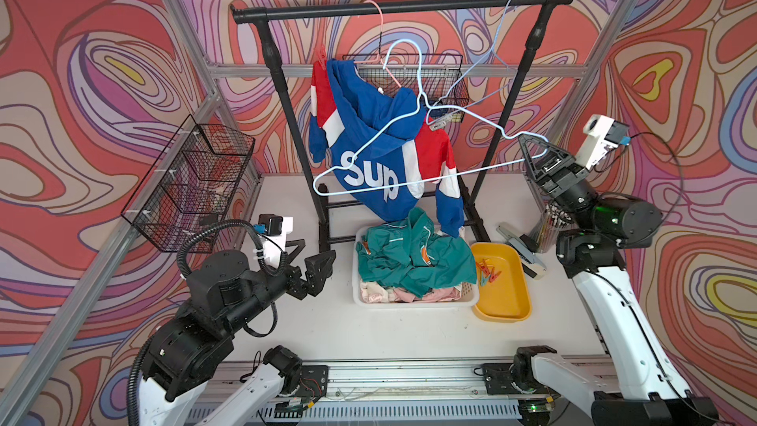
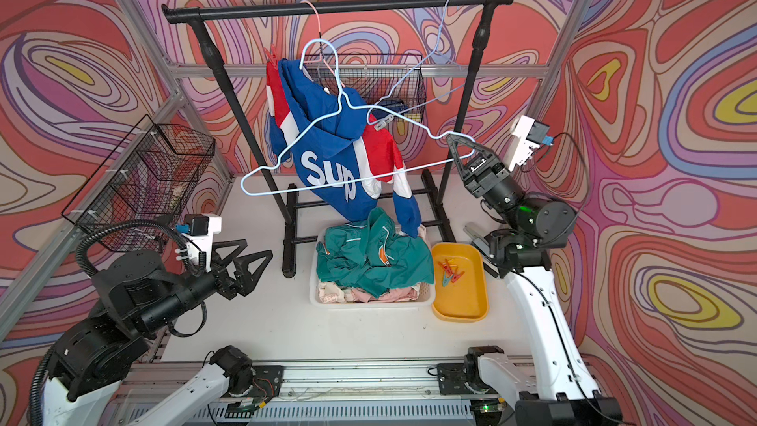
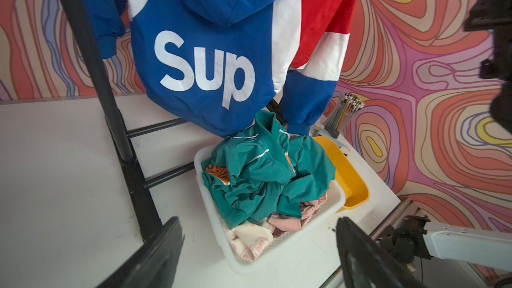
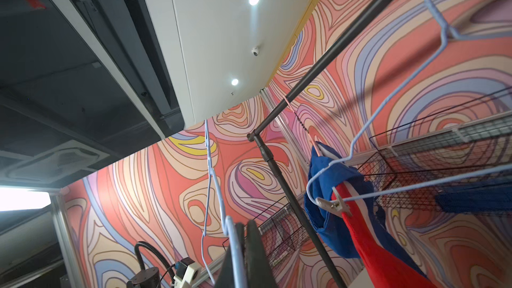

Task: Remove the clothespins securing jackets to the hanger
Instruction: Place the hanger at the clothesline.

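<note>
The blue-red-white "Sup" jacket (image 1: 368, 157) hangs on a pink hanger (image 1: 379, 18) from the rail, with a coral clothespin (image 1: 320, 55) at its upper left corner. A grey clothespin (image 4: 333, 206) sits on a blue hanger wire beside the jacket's red part. My right gripper (image 1: 525, 140) (image 4: 243, 225) is shut on the end of a loose light-blue hanger (image 1: 409, 145) held in front of the jacket. My left gripper (image 1: 317, 249) (image 3: 257, 221) is open and empty, just left of the white basket (image 1: 413, 304). Teal jacket (image 1: 409, 256) and pink jacket (image 1: 409, 293) lie in the basket. Several clothespins (image 1: 487, 273) lie in the yellow tray (image 1: 502, 305).
The black rack (image 1: 282, 88) stands behind the basket, its feet on the table. The other blue hanger (image 1: 502, 30) hooks on the rail at right. Wire baskets hang at the left (image 1: 192, 182) and back (image 1: 434, 75). A pencil cup (image 3: 345, 112) and stapler (image 1: 528, 256) stand right of the tray.
</note>
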Available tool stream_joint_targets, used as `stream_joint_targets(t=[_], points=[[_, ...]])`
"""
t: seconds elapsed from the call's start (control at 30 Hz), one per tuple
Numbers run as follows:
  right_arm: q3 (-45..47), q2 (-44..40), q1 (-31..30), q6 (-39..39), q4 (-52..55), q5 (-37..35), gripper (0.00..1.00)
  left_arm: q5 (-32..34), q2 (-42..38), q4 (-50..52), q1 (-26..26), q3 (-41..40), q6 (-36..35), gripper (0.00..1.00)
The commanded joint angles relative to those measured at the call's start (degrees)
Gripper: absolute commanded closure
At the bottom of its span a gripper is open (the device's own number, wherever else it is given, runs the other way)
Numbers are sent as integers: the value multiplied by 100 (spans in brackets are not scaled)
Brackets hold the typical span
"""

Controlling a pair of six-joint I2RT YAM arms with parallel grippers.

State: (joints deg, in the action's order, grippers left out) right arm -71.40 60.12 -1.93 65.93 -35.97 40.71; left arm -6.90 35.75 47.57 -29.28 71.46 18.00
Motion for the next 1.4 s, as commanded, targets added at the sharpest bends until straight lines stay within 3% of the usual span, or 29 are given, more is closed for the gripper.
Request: stream_joint_targets(t=[0.0, 0.13, 0.33, 0.53, 0.67, 0.93, 1.37], points=[[-804, -231, -32, -1310, 1757, -742, 100, 304, -124, 185, -16, -237, -112, 9], [-1815, -253, -29, -2008, 2692, -1328, 100, 233, -142, 197, -8, -468, -143, 8], [-2728, -424, -35, -2921, 3961, -2774, 100, 208, -164, 39, -10, -782, -182, 7], [-3074, -675, -34, -4009, 4796, -4414, 100, -253, -261, -448, -8, -1106, -326, 2], [-3183, -717, -33, -4568, 5011, -5067, 100, -540, -229, -732, -16, -1282, -393, 0], [-2972, -653, -31, -5269, 4882, -5709, 100, -645, -15, -1006, -10, -1571, -363, 0], [-3371, 237, -33, -5589, 4833, -5091, 100, -551, 82, -1136, -12, -1741, -297, 0]])
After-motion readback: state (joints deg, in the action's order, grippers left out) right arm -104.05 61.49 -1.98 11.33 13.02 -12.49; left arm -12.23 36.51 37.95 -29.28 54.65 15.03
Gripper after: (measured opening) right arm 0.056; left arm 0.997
